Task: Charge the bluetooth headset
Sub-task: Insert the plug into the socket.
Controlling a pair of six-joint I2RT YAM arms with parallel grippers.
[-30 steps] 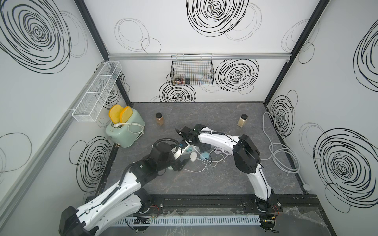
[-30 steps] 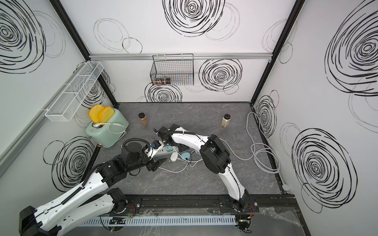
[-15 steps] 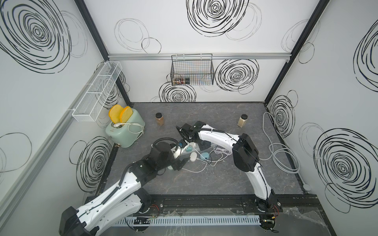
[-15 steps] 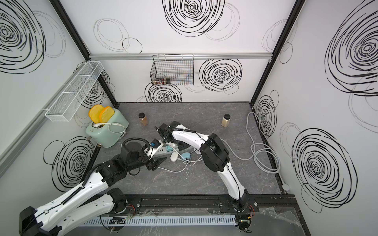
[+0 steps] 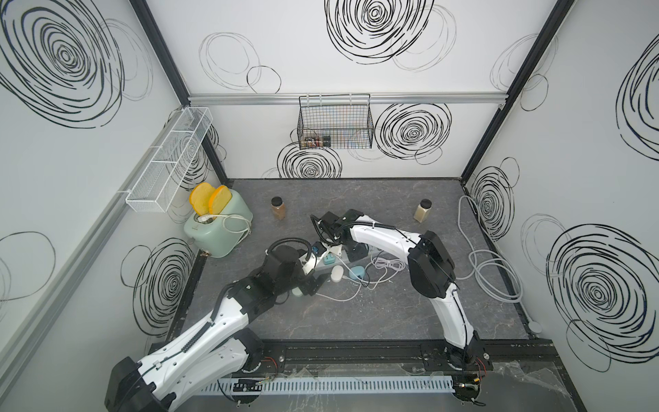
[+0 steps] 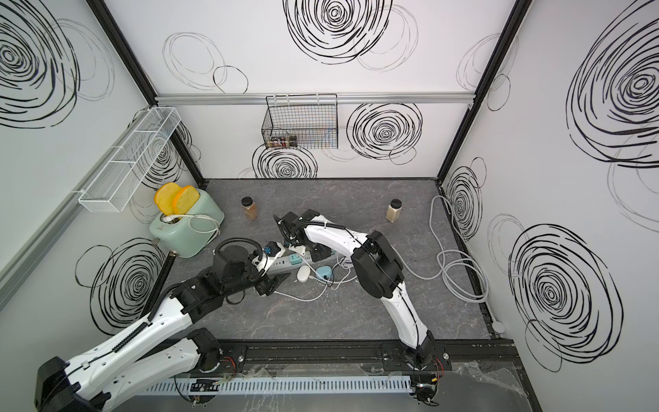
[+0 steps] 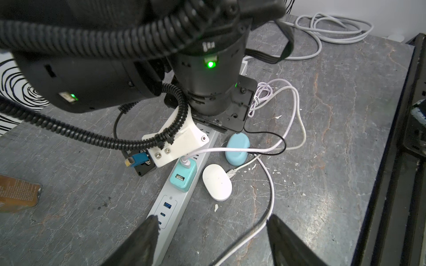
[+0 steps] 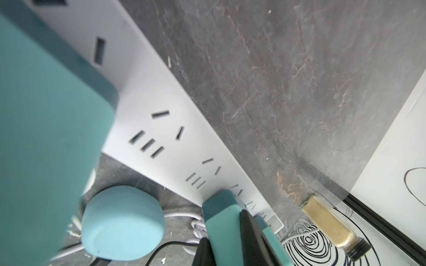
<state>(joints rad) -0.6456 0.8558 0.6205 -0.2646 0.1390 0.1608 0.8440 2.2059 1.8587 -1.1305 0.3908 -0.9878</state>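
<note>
Left wrist view — left tool [image 7: 211, 221] gapes empty over the white cable [image 7: 273, 195], seemingly ready to feed the headset case [image 7: 216, 182] beside the power strip [image 7: 184, 202]; right tool [image 8: 227, 232] clamps a teal charger [image 8: 220, 207] — probably seating it.

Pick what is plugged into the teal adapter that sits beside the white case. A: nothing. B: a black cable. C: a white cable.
C: in the left wrist view a white cable has its plug seated in the teal adapter on the power strip, next to the white case.
</note>
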